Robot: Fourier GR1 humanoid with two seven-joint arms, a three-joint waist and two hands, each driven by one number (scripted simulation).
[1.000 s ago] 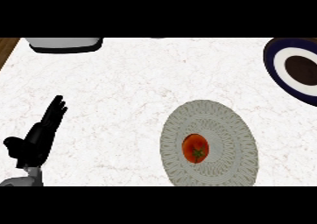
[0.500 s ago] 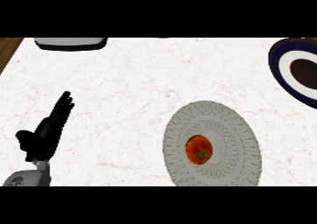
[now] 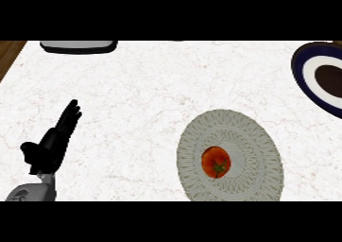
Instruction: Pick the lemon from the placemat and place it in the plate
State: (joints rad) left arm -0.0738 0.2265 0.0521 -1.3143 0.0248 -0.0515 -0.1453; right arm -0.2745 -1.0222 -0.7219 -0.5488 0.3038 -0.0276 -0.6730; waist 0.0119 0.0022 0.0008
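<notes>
My black left hand (image 3: 49, 144) shows at the left of the head view above the white marbled bench (image 3: 146, 90), its fingers straight and together, pointing up and away from me, holding nothing. My right hand is nowhere in view.

The thing I am meant to lift lies at the middle of the round grey woven placemat (image 3: 254, 142), toward the lower right. The task calls it a lemon, but what I see is a small round red fruit with a green star-shaped stalk (image 3: 216, 162), more like a tomato. It sits well apart from my left hand. The dark blue plate with a white ring and brown centre (image 3: 314, 78) stands at the upper right edge, partly cut off, clear of the placemat.

I judge the fruit light, smooth-skinned and likely to roll on the mat, perhaps a little soft, so squeezing could bruise it. I would take it across its widest part from above, fingers on one side and thumb on the other, and nothing of the pick is begun yet

A grey tray-like object (image 3: 79, 46) sits at the far edge
</notes>
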